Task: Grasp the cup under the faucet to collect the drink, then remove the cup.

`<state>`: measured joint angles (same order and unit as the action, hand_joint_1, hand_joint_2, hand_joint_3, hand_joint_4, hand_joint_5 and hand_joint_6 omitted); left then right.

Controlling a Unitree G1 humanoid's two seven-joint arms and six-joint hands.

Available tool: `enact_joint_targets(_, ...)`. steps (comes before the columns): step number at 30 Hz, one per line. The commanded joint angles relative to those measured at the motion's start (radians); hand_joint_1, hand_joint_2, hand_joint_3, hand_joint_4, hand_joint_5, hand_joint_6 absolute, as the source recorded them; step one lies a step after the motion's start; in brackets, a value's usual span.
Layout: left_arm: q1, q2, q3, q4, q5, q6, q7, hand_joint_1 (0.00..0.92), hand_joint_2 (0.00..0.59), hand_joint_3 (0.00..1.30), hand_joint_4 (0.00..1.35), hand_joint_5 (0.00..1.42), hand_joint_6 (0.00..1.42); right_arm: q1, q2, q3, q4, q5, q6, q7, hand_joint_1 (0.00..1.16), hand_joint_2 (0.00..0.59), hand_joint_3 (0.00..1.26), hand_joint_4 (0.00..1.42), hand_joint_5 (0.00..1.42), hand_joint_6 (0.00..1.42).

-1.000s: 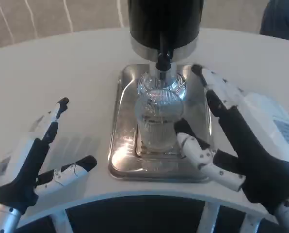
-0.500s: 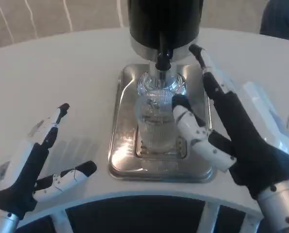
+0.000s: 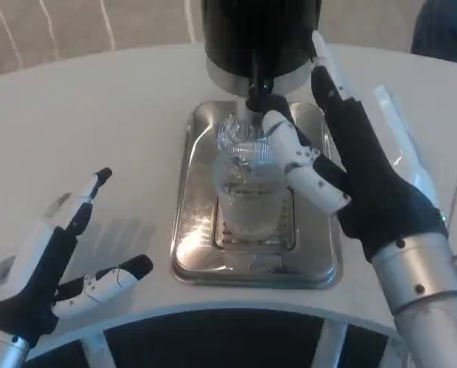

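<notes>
The clear ribbed cup (image 3: pixel 248 192) stands upright on the grate of the steel drip tray (image 3: pixel 189 230), directly below the faucet (image 3: pixel 258 96) of the black dispenser (image 3: pixel 261 34) at the back of the white table (image 3: pixel 83 115). The right hand (image 3: pixel 343 165) is up at the faucet, well above the cup: its thumb reaches across right by the faucet, while its long fingers (image 3: pixel 330 77) stretch upward beside the dispenser body instead of wrapping round the glass. So the grasp has not begun; the thumb is above the cup, and the fingers are plainly apart and nothing is clamped. The left hand (image 3: pixel 56 264) hovers over the table's near left, well apart from the tray, its fingers spread and holding nothing. By my reading the task is at its opening: the cup is in place under the faucet, yet it is not held, the drink has still to be drawn, and the removal of the cup lies ahead. Whether any liquid is in the cup is hard to say, since the glass is clear and full of reflections from the shiny tray; there may be a little at the bottom, but I cannot tell. The faucet's lever or button is not clearly made out against the dark body, and the dispenser's upper part is cut off by the top edge.
</notes>
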<state>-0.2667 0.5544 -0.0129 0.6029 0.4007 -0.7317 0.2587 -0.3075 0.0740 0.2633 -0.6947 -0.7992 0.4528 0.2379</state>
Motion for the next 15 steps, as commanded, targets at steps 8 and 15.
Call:
enact_joint_targets(8, 0.007, 0.013, 0.015, 0.009, -0.013, 0.017, -0.025, 0.099, 0.07, 0.08, 0.0, 0.06, 0.01, -0.042, 0.031, 0.028, 0.075, 0.043, 0.021, -0.05, 0.21, 0.544, 0.0, 0.0, 0.0, 0.0)
enact_joint_targets(15, 0.003, 0.012, 0.018, 0.02, -0.015, 0.018, -0.031, 0.098, 0.07, 0.09, 0.0, 0.06, 0.01, -0.042, 0.037, 0.064, 0.092, 0.051, 0.027, -0.062, 0.21, 0.545, 0.0, 0.0, 0.0, 0.0)
